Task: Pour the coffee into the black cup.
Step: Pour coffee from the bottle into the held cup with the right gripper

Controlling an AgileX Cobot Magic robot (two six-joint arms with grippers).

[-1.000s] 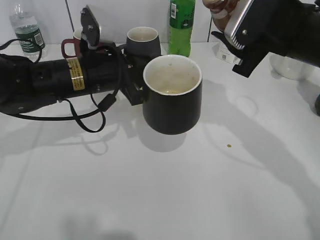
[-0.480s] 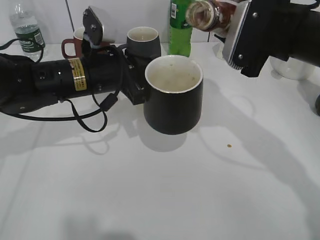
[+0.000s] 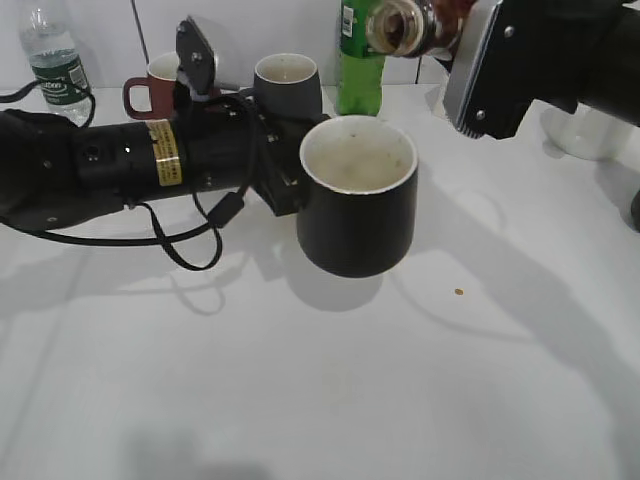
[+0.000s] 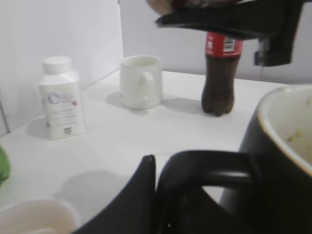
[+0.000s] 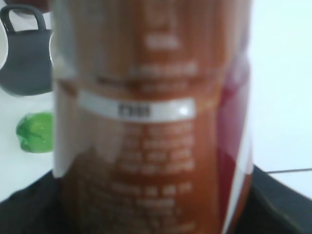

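The black cup, white inside, is near the table's middle, its inside showing only a pale film. My left gripper is shut on its loop handle; one finger shows beside the handle. My right gripper is shut on the coffee bottle. The bottle lies nearly level, open mouth pointing left, above and behind the cup's far rim. No liquid shows falling. In the right wrist view the bottle's brown-orange label fills the frame, blurred. The cup's rim also shows in the left wrist view.
Behind the cup stand a dark grey mug, a maroon mug, a green bottle and a water bottle. The left wrist view shows a white bottle, a white mug and a cola bottle. A crumb lies to the right.
The right gripper has swung the bottle into view, tipped level with its mouth over the cup's far side. The left arm has shifted the cup slightly right.
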